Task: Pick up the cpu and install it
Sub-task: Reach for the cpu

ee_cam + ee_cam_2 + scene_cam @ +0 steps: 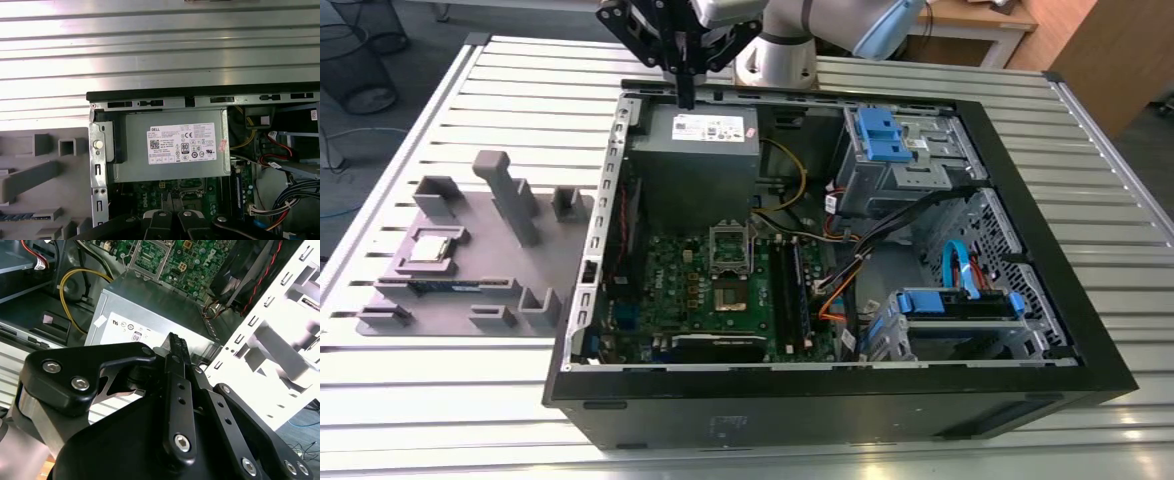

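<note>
Right now the tool (683, 97) hangs over the far end of the open computer case (827, 410), with its tip just above the grey power-supply box (700, 150). In the second wrist view its black fingers (176, 390) are pressed together, and nothing is pinched between them.

The cpu (435, 247) lies flat in a pocket of the grey holder (494, 262). The holder stands on the slatted metal counter (454, 400), beside the case on the exterior view's left, so the cpu is well apart from the tool. A thin dark-green memory stick (447, 286) lies in the same holder, just beside the cpu on the side nearer the camera.

Inside the case, the green circuit board (720, 310) lies flat next to the power-supply box. A metal socket frame (727, 248) is set in the board. The frame's lid is up.
</note>
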Controlling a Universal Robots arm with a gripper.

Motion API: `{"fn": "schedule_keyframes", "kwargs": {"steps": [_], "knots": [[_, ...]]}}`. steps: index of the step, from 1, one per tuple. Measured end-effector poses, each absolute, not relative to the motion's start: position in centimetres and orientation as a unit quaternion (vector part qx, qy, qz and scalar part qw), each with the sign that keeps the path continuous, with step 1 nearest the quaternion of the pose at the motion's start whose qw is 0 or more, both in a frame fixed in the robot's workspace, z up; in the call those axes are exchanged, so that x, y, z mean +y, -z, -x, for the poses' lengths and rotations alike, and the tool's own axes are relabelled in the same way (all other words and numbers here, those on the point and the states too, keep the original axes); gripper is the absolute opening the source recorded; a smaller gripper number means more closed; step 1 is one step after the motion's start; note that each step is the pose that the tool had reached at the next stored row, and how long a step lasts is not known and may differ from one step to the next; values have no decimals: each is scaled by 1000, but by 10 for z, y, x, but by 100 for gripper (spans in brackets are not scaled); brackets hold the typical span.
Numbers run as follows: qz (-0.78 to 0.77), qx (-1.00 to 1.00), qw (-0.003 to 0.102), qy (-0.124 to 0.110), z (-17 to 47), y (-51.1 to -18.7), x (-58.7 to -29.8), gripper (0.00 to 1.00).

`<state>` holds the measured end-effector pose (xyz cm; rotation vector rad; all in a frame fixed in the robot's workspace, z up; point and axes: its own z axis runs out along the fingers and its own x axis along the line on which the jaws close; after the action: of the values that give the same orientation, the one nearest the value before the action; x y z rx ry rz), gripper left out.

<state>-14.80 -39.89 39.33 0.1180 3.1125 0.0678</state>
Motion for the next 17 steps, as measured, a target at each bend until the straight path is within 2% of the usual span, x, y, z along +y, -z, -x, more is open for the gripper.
{"fn": "schedule_keyframes", "kwargs": {"steps": [17], "knots": [[-38,999,13,-22,160,-393,-399,11]]}}
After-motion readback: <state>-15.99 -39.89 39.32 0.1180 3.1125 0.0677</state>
